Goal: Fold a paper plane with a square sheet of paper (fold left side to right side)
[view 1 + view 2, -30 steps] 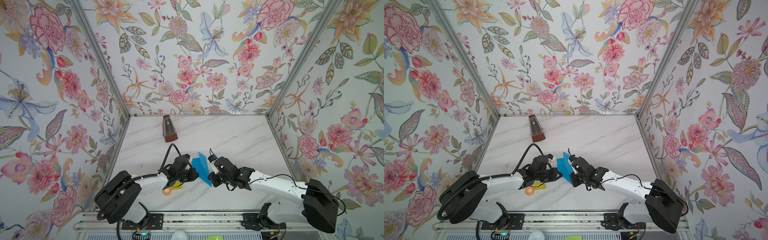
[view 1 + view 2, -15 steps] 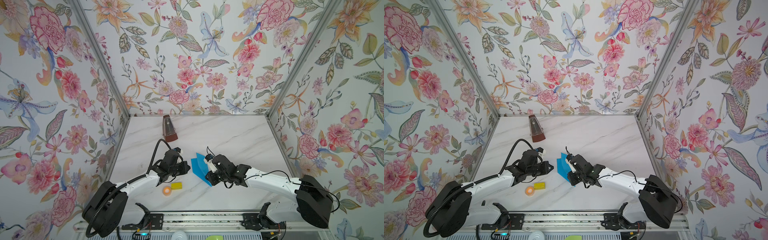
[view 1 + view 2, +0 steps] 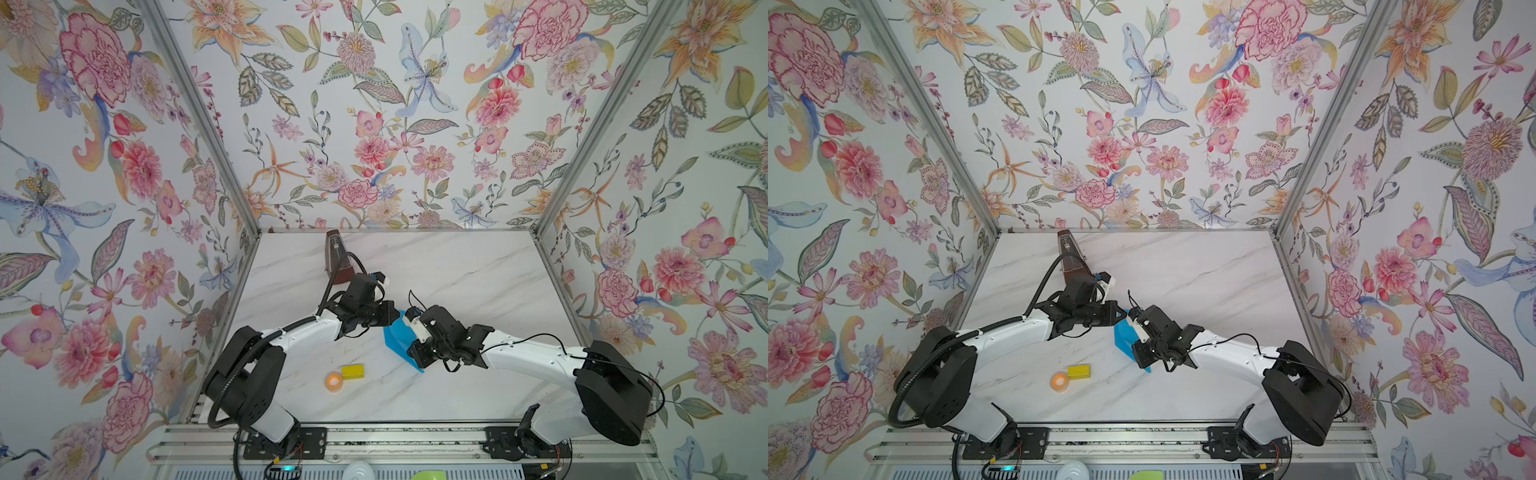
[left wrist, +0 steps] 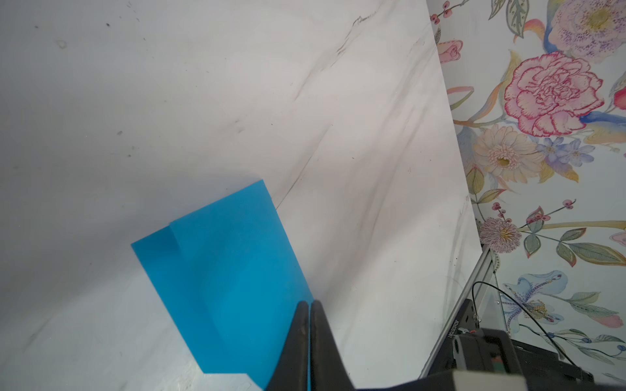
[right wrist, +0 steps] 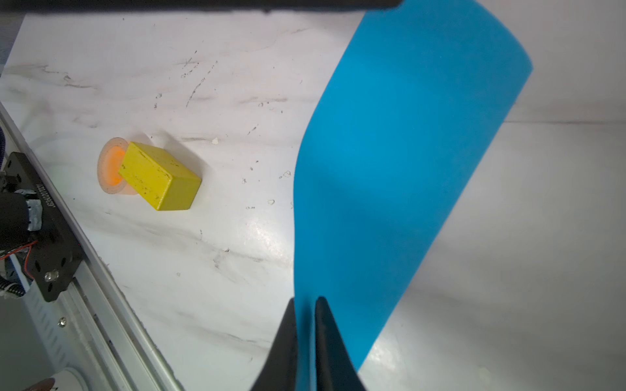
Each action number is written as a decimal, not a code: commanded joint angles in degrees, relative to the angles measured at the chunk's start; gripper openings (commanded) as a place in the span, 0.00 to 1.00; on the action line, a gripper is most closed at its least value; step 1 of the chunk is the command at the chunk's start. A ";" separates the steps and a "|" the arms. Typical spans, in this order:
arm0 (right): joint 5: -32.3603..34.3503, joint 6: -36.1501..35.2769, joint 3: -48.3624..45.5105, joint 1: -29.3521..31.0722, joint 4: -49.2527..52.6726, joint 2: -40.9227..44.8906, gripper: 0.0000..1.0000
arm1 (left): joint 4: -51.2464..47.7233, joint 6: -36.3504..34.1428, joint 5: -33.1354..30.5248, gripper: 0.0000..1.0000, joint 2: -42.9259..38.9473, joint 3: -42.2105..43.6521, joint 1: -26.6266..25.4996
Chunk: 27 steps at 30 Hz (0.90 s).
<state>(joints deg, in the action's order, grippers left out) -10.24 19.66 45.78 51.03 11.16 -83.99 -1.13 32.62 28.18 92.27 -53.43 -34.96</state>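
Square sheet of paper (image 3: 395, 337) — thin, bright blue, bowed and partly doubled over — at mid-table, partly raised off the white marble-patterned tabletop (image 3: 457, 282). Free at the far end, below the black left gripper (image 4: 309, 303), closed and empty; pinched at the near end by the black right gripper (image 5: 305, 301), closed to a slit with blue paper between the fingers (image 5: 325, 338). Long axis far-to-near in both top views, near corner aimed at the metal front rail (image 3: 395, 440), slightly rightward. Directly between the two tools, held only by the right, the nearer. Judged next: carrying the held side over to the right, across that axis, not along it. Small yellow block (image 3: 352, 371) well apart, to the left.
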 commanded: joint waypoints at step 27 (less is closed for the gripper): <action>-2.96 -0.41 -0.06 -2.45 -0.83 0.48 0.12 | -8.28 -9.13 -1.14 0.04 16.40 -5.46 -0.28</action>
<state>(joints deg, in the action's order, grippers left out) -12.64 19.68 46.19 48.97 10.41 -84.62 -6.68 25.08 28.29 107.13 -58.22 -34.94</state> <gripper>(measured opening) 0.123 0.048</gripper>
